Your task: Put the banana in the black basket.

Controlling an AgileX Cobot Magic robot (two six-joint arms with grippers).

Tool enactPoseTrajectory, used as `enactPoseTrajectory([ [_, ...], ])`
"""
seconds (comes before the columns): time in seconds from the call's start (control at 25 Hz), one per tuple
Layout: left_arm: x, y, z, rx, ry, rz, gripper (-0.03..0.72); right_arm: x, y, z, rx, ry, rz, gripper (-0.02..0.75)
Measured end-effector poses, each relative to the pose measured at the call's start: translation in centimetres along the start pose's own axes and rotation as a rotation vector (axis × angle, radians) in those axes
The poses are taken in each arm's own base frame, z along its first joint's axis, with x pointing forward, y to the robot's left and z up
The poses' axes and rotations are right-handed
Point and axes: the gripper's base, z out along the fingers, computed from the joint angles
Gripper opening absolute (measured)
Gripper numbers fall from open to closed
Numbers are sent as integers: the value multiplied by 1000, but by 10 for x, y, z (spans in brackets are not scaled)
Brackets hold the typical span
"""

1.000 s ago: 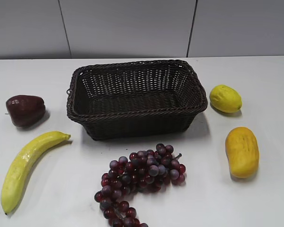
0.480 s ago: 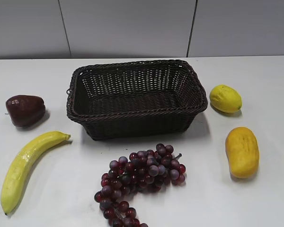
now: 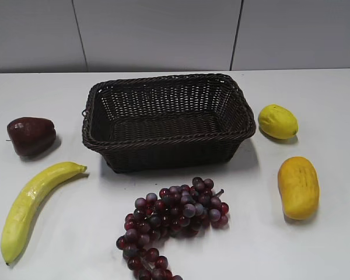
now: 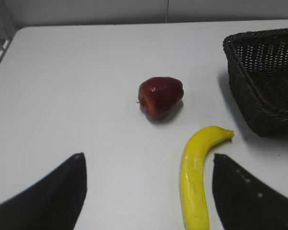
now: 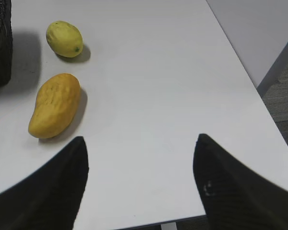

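The banana [image 3: 34, 204] lies on the white table at the front left, long, curved and yellow-green. It also shows in the left wrist view [image 4: 197, 177]. The black basket [image 3: 163, 87] stands at the middle back, empty; its corner shows in the left wrist view [image 4: 240, 91]. My left gripper [image 4: 146, 160] is open above the table, with the banana between its fingers, close to the right finger. My right gripper [image 5: 140, 143] is open and empty over bare table near the right edge. Neither gripper shows in the exterior view.
A dark red apple [image 3: 30, 135] sits left of the basket. A bunch of purple grapes [image 3: 172, 219] lies in front of it. A lemon [image 3: 277, 121] and an orange-yellow oval fruit [image 3: 298, 186] lie to the right. The table's right edge [image 5: 240, 62] is close.
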Motion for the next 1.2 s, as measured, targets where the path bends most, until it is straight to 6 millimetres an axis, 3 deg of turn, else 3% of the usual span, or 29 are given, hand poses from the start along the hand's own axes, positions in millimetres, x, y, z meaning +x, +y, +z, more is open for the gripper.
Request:
enactPoseTrajectory([
  [0.32, -23, 1, 78, 114, 290, -77, 605, 0, 0, 0, 0, 0, 0, 551],
  [0.56, -30, -16, 122, 235, 396, -30, 605, 0, 0, 0, 0, 0, 0, 551],
  [0.88, -2, -47, 182, 297, 570, 88, 605, 0, 0, 0, 0, 0, 0, 551],
  [1.2, 32, -49, 229, 259, 675, 165, 606, 0, 0, 0, 0, 0, 0, 551],
])
